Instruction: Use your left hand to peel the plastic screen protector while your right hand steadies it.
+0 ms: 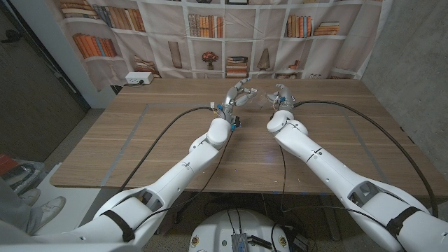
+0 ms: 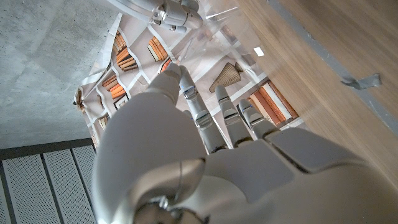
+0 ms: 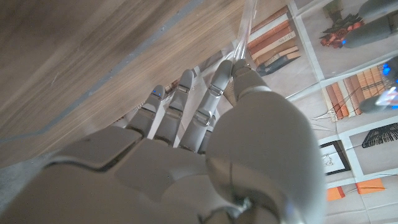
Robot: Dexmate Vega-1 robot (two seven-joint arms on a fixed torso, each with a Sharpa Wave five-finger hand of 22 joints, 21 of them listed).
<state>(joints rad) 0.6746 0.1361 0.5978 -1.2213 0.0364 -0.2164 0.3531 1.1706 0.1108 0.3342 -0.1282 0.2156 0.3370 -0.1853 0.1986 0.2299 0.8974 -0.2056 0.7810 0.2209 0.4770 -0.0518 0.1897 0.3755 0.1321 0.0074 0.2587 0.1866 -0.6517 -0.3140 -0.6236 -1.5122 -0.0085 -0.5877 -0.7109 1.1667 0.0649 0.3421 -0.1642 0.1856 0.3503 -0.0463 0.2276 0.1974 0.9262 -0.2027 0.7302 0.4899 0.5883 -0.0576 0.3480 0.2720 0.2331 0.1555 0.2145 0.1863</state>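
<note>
The clear plastic screen protector is hanging in the air between the two robot hands, a little above the far middle of the wooden table. It is very thin and see-through, so it is hard to see in the head view. In the left wrist view the sheet is showing as a shiny, clear strip just past the fingertips.

The left hand is reaching up to the sheet, with its fingers held close together and pointing at it. It looks like the fingertips are touching the sheet, but I cannot tell if they are pinching it.

The right hand is sitting just beside the left one. In the right wrist view its fingers are lying side by side, and the sheet's edge is rising from its fingertips, so it seems to be holding it.

A bookshelf backdrop is hanging behind the table. A person's shoe is showing on the floor at the robot's left.
</note>
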